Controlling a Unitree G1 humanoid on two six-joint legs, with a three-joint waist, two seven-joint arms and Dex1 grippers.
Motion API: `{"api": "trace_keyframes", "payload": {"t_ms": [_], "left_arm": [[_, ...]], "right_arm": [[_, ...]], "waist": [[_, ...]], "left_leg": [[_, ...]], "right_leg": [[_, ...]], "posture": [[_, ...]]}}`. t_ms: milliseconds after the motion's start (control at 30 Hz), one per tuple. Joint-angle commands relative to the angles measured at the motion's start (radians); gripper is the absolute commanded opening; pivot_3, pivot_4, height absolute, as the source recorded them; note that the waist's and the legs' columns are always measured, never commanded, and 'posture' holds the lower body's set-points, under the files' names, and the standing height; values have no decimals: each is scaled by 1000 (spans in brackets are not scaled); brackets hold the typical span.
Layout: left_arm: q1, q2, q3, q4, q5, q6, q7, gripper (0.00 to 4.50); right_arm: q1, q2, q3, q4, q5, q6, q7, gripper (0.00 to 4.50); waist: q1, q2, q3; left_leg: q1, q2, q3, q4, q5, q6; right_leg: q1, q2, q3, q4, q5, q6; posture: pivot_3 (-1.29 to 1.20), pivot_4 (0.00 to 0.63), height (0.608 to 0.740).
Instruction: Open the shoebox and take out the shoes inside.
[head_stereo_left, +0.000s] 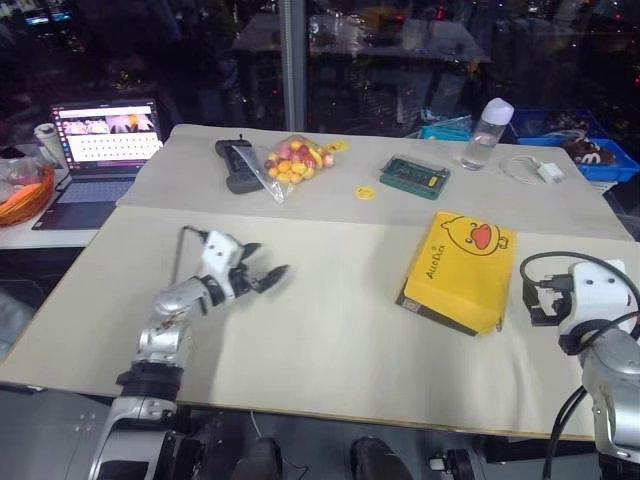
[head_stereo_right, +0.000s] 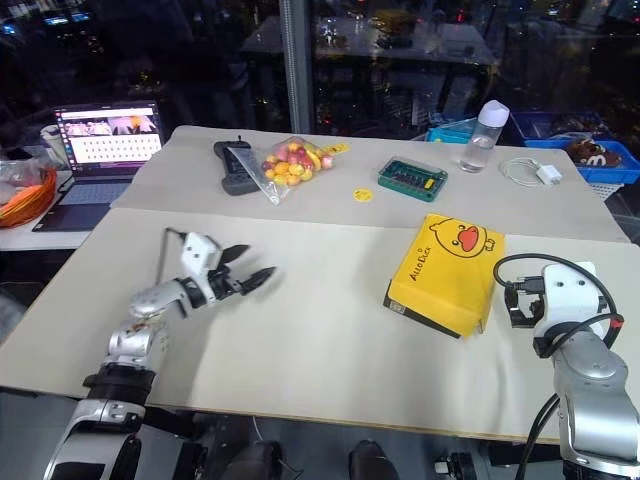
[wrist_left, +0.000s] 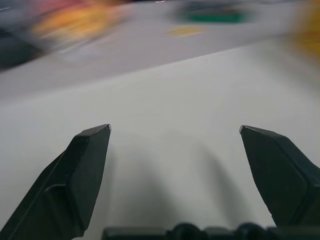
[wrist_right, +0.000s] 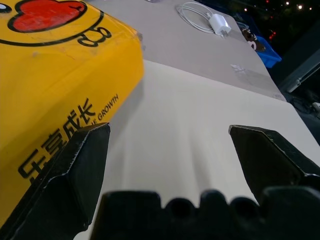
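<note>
Still closed: shoebox (head_stereo_left: 459, 272) on table (head_stereo_left: 330, 340).

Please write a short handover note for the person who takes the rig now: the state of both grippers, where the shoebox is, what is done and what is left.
Left gripper: open, holds nothing, over bare table, well left of the shoebox.
Right gripper: open, holds nothing, just right of the box; one finger close to its yellow side, contact not clear.
Shoebox: on the table, right of centre, lid closed, duck face up.
Done: nothing yet.
Left: open the lid, take the shoes out. The shoes cannot be seen while the lid is shut.
</note>
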Motion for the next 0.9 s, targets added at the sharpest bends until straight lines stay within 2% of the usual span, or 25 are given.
{"api": "trace_keyframes", "payload": {"t_ms": [33,367,433,500,667,800,900], "left_arm": [[-65,34,-37,-6,-8,3,-140,4477],[-187,-7,-76,121,9,-32,-285,4477],[-206,-19,-83,162,26,-60,-293,3934],[-220,-30,-87,192,34,-80,-299,3451],[-255,-73,-98,276,65,-133,-300,1650],[-306,-130,-126,415,140,-220,-254,79],[-343,-175,-149,505,190,-284,-228,0]], "right_arm": [[29,-18,-72,-72,14,17,22,4500],[151,-34,-145,-148,73,60,135,4500],[153,-30,-142,-140,70,53,131,4500],[149,-24,-141,-135,67,45,123,3990],[143,-35,-111,-115,43,48,112,2437],[164,-103,7,-91,-35,37,134,1032],[145,-144,95,-78,-73,46,146,23]], "waist": [[-3,0,0],[-9,0,0],[-9,0,0],[-11,0,0],[-13,0,0],[-8,0,0],[-6,0,0]], "left_leg": [[0,1,0,-2,0,0],[0,3,-1,0,0,0],[0,3,-1,1,0,0],[0,3,-1,3,0,1],[0,3,-1,3,0,1],[0,2,-1,4,0,1],[0,2,-2,4,0,1]], "right_leg": [[-1,1,0,1,0,0],[-1,3,0,2,0,0],[-1,3,0,2,0,0],[0,3,0,2,1,1],[0,3,0,3,1,1],[1,3,0,2,1,1],[1,3,0,2,1,1]], "posture": [[0,150,697],[0,150,697],[0,150,697],[0,150,697],[0,150,697],[0,150,697],[0,150,697]]}}
